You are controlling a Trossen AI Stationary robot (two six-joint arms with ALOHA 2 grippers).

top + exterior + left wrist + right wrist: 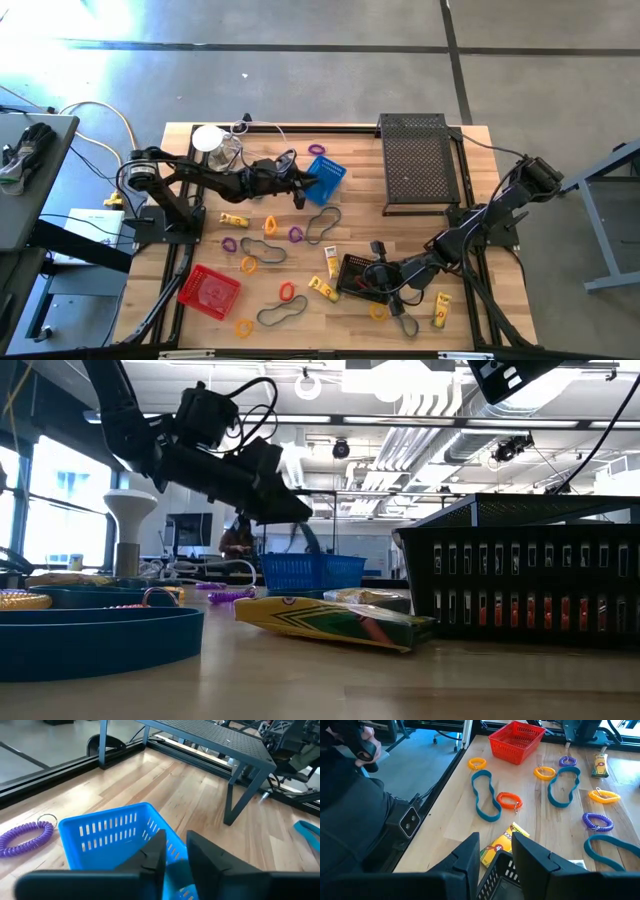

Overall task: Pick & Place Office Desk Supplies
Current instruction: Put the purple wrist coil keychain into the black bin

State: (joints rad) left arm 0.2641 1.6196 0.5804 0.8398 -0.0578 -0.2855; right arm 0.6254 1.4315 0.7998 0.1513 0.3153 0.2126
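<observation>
Pale planked wooden tabletop [300,300], matt; slotted blue plastic basket [107,832], smooth and glossy; large black perforated metal tray [416,160], matt; red plastic mesh basket [516,740].

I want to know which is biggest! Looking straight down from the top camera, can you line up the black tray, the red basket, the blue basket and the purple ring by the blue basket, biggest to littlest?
1. Black tray, clearly largest.
2. Red basket.
3. Blue basket, partly hidden by the left end effector, so second and third are unsure.
4. Purple ring, smallest.
</observation>
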